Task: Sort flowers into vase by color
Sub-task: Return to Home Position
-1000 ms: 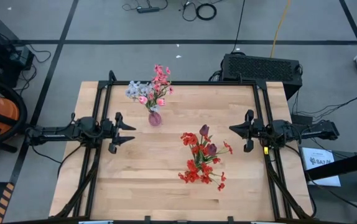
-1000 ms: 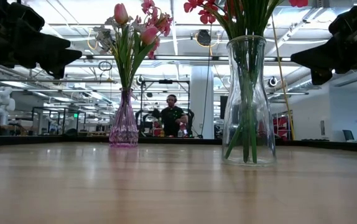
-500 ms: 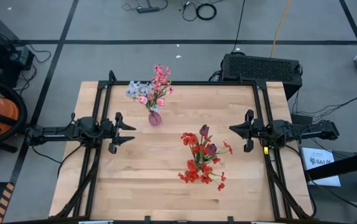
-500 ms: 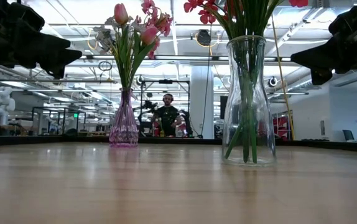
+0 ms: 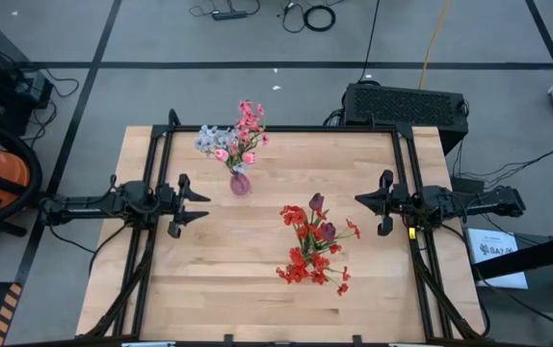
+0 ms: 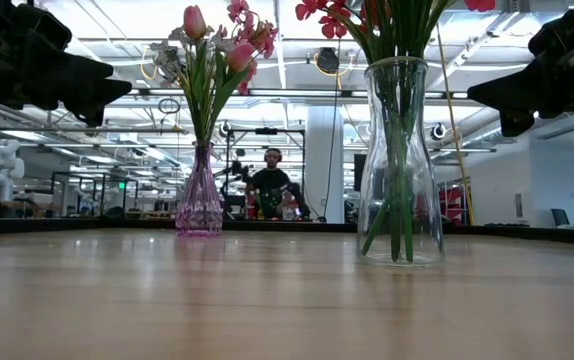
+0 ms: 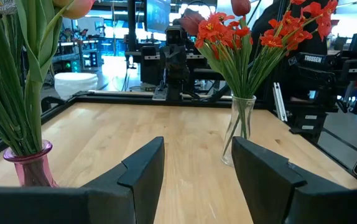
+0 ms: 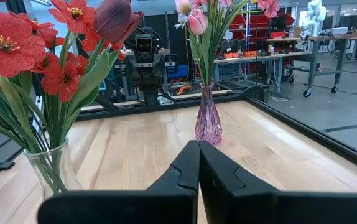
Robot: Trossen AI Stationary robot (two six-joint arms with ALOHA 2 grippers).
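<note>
Hovering left: left gripper point(image 5: 199, 205) half open, empty, frame's left.
Right: right gripper point(image 5: 361, 200) closed, empty.
Risk: top-heavy clear vase point(image 6: 429, 215) tipping if bumped.

The left arm lies stretched out low and level, its left gripper point(image 5: 196, 205) pointing inward with the two fingers point(image 7: 142, 168) spread apart and empty. The right arm mirrors it from the opposite side, its right gripper point(image 5: 361, 200) facing the left one, fingers point(image 8: 185, 168) pressed together.
</note>
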